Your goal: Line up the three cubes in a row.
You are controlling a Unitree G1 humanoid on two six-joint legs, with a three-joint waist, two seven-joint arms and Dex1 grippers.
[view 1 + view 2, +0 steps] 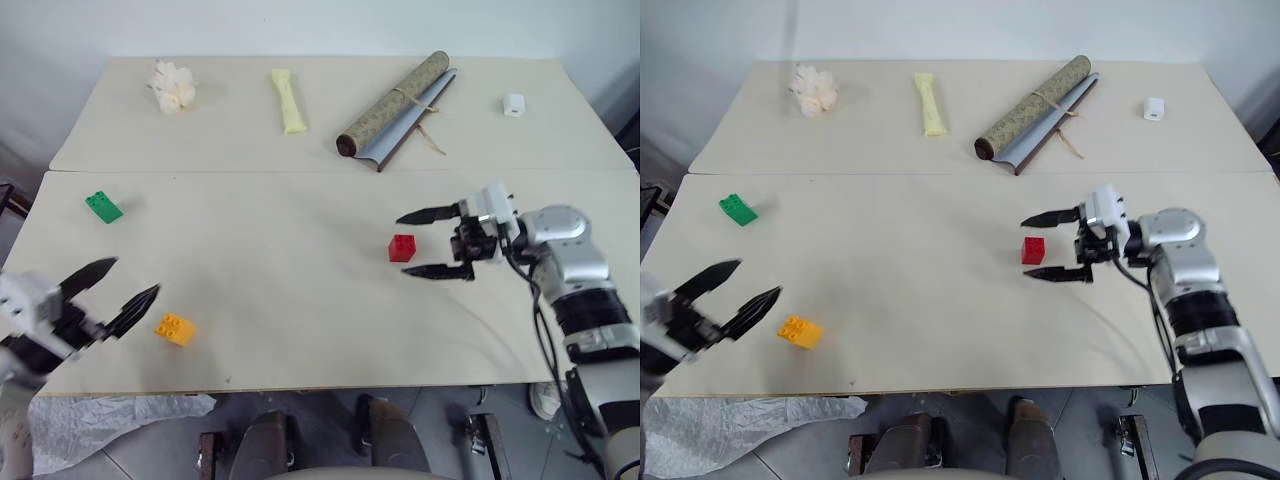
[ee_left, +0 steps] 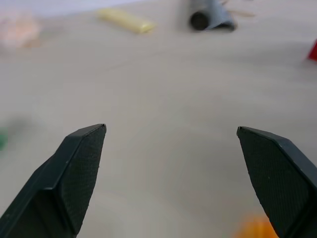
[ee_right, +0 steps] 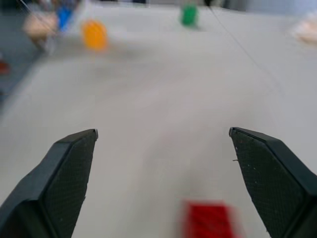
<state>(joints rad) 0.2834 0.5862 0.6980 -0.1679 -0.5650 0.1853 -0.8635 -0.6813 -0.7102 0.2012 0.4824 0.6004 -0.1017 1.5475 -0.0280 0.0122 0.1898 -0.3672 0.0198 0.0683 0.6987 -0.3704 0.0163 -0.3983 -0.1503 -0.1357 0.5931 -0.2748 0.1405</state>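
Note:
The red cube (image 1: 402, 247) rests on the table right of centre, untouched, between the spread fingertips of my right gripper (image 1: 401, 244), which is open and points left. In the right wrist view the red cube (image 3: 208, 220) lies low between the two fingers (image 3: 64, 173). The green cube (image 1: 103, 207) sits far left. Near the front left edge lies the yellow-orange cube (image 1: 175, 328). My left gripper (image 1: 136, 276) hovers open just left of it, holding nothing.
On the far table lie a crumpled white object (image 1: 172, 87), a pale yellow packet (image 1: 288, 100), a rolled mat (image 1: 395, 105) tied with string, and a small white block (image 1: 514, 105). A seam (image 1: 300, 172) divides the two tables.

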